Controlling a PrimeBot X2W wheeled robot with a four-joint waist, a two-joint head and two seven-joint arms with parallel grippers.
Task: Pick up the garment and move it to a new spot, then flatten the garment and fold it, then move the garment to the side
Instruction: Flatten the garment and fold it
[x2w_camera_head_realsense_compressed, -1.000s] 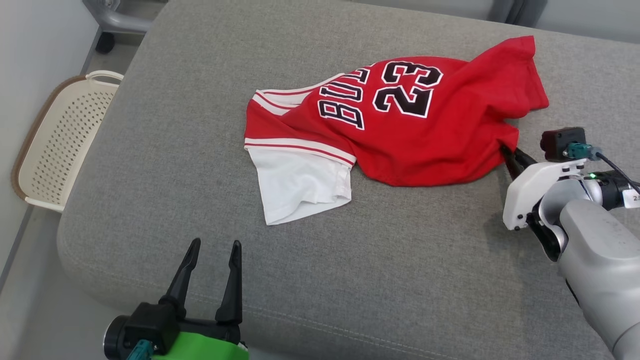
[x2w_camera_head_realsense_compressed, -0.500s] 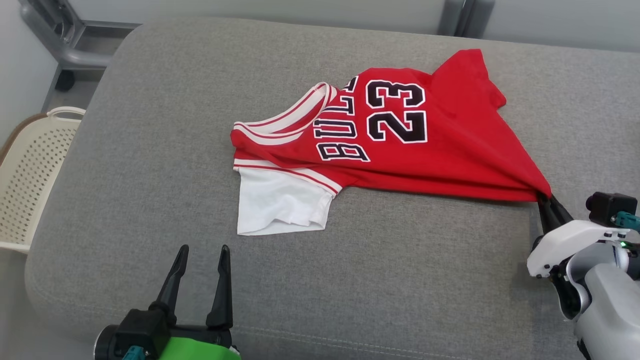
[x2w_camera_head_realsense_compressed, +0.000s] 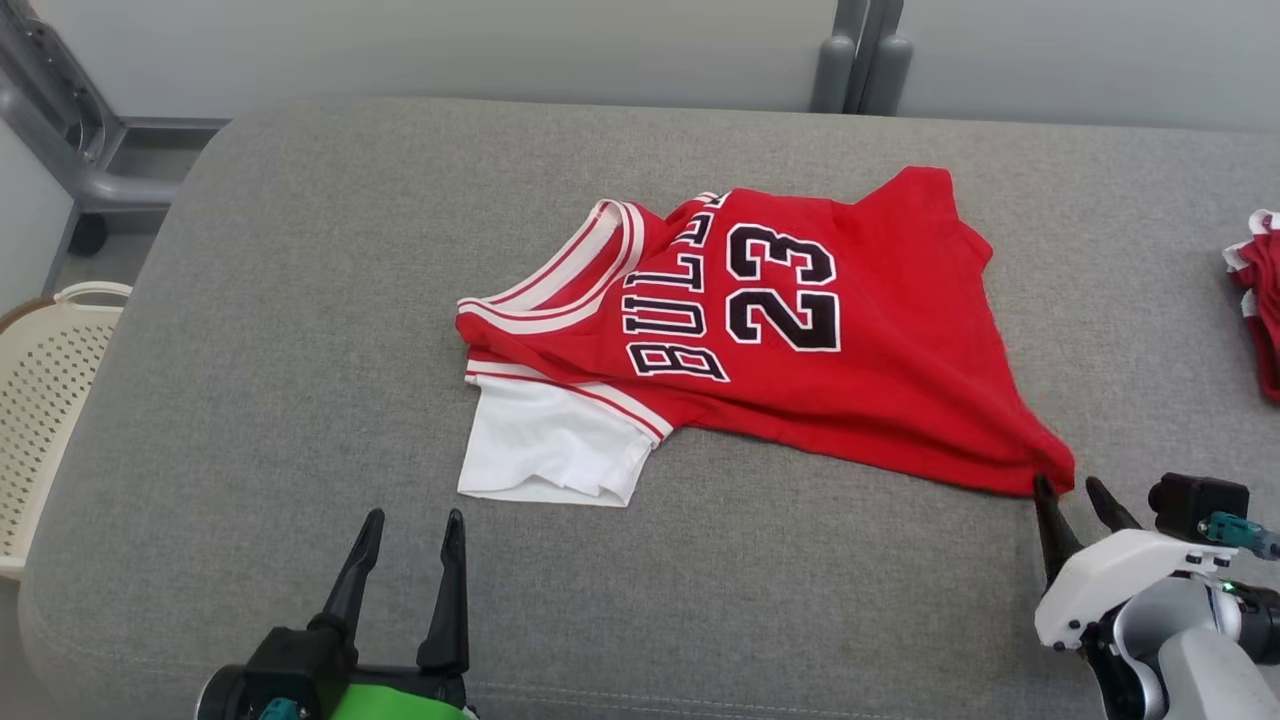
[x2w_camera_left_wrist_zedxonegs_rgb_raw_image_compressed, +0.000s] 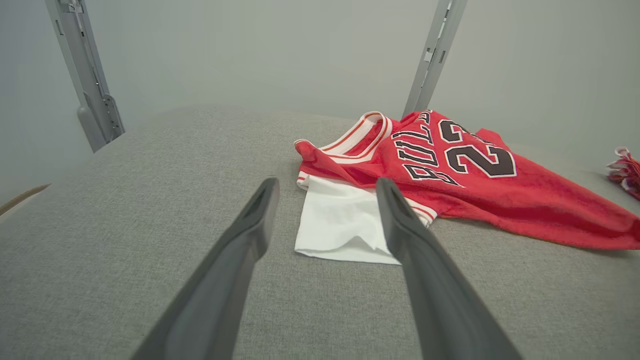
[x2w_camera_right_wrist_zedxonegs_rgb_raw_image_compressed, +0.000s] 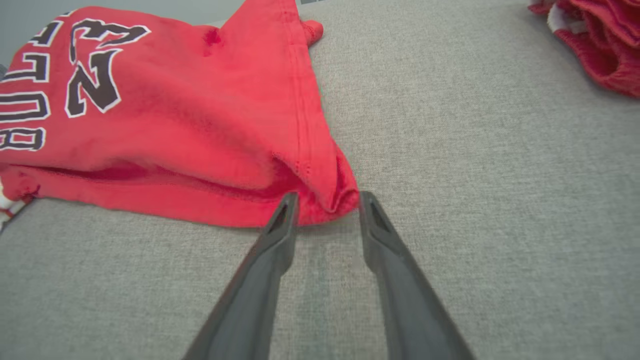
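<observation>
The garment (x2w_camera_head_realsense_compressed: 790, 360), a red jersey with "BULLS 23" in black and a white lower part (x2w_camera_head_realsense_compressed: 545, 450), lies crumpled on the grey cushion. It also shows in the left wrist view (x2w_camera_left_wrist_zedxonegs_rgb_raw_image_compressed: 450, 170) and the right wrist view (x2w_camera_right_wrist_zedxonegs_rgb_raw_image_compressed: 175, 125). My right gripper (x2w_camera_head_realsense_compressed: 1072, 492) is open at the jersey's near right corner, its fingertips (x2w_camera_right_wrist_zedxonegs_rgb_raw_image_compressed: 289, 202) flanking the bunched hem (x2w_camera_right_wrist_zedxonegs_rgb_raw_image_compressed: 332, 200) without pinching it. My left gripper (x2w_camera_head_realsense_compressed: 410, 525) stands open near the front edge, short of the white part, with nothing between its fingers (x2w_camera_left_wrist_zedxonegs_rgb_raw_image_compressed: 260, 210).
A second red-and-white cloth (x2w_camera_head_realsense_compressed: 1260, 310) lies at the cushion's far right edge. A cream perforated basket (x2w_camera_head_realsense_compressed: 40, 400) stands on the floor to the left. Grey metal frame posts (x2w_camera_head_realsense_compressed: 860, 60) rise behind the cushion (x2w_camera_head_realsense_compressed: 300, 350).
The right gripper dragged the jersey's corner toward the front right, stretching it out, then opened and let the corner go. The head camera tilted, shifting the whole view. The left gripper stayed open.
</observation>
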